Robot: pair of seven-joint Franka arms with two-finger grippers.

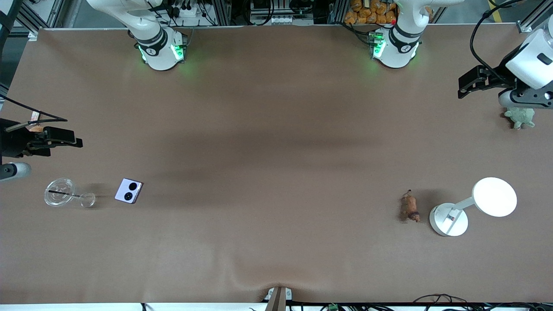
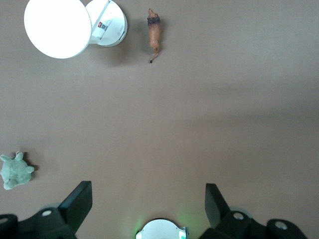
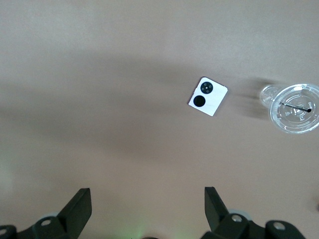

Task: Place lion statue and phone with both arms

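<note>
Brown counter (image 1: pixel 276 142), both arms up at the ends.

Lion statue (image 1: pixel 409 207) lying on counter toward left arm's end, just beside the round base of white desk lamp (image 1: pixel 473 207), not touching it as far as visible. Long axis runs roughly toward/away from front camera: thin tail at the end farther from camera, darker head at the nearer end. Same in left wrist view (image 2: pixel 154 34), tail tip pointing toward the gripper side of that picture. Nothing on it or gripping it.

Phone (image 1: pixel 128 190) flat on counter toward right arm's end, folded, camera circles face up. Nearly square, turned a bit askew to counter edge; the two black circles sit on the side nearer counter's middle. Also seen in right wrist view (image 3: pixel 208 96). Beside it, toward counter's end: clear stemmed glass, small foot nearer phone, then wide bowl w/ black stick (image 1: pixel 59 192); apart from phone.

Left gripper (image 1: pixel 468 84) in air at left arm's end of counter, fingers (image 2: pixel 77 203) spread wide, nothing between them. Green plush turtle (image 1: pixel 520 117) on counter below that wrist.

Right gripper (image 1: pixel 65 137) in air over right arm's end, above the glass area, fingers (image 3: pixel 79 206) wide apart too, empty.
</note>
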